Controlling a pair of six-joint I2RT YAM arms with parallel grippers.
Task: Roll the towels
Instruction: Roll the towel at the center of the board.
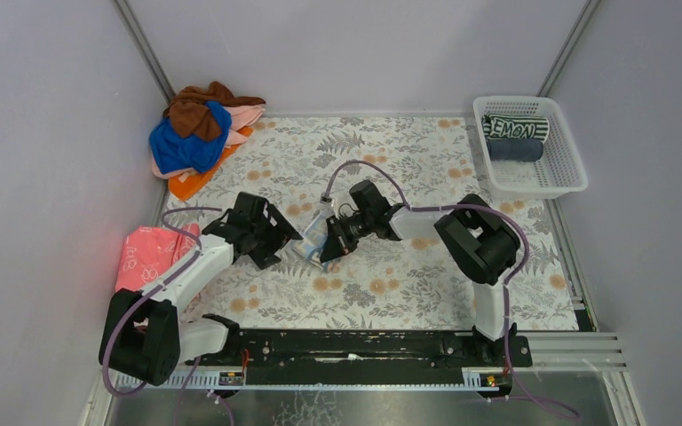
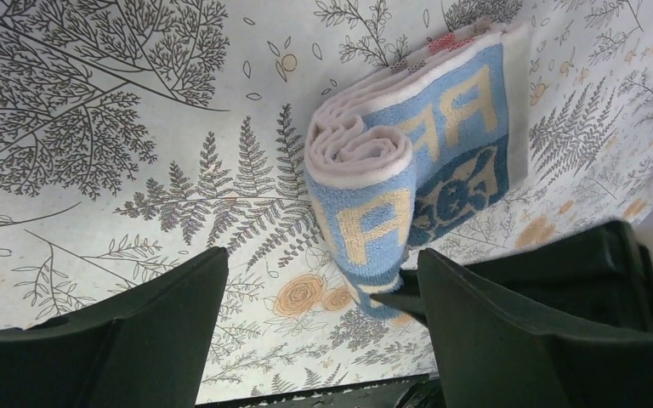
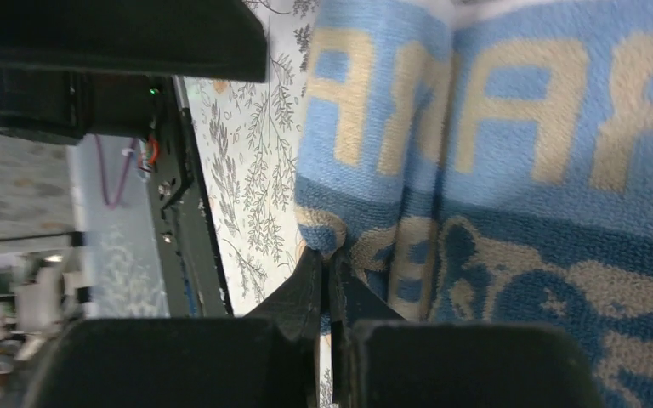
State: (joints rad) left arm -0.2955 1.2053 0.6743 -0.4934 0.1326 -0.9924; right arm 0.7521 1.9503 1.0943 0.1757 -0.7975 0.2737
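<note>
Inspector: Status?
Operator: Letter-printed towel (image 2: pixel 408 161) half-rolled, mid-worktop (image 2: pixel 93 212). Right tool (image 3: pixel 327 280) pinched on its end; left tool (image 2: pixel 319 263) wide, near the roll.
Inspector: Advice?
Operator: Hold tension even, roll tight, edges aligned.

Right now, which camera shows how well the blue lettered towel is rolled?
Left wrist: it shows the towel almost whole, its spiral end facing the camera. Right wrist shows only close-up fabric, with the right gripper pinching an edge. From above, only a sliver shows beneath that gripper.

arms (image 1: pixel 197 266): black joints, white links | cables (image 1: pixel 368 162): purple | jaws: dark, wedge-shaped | base rail (image 1: pixel 364 342): black
</note>
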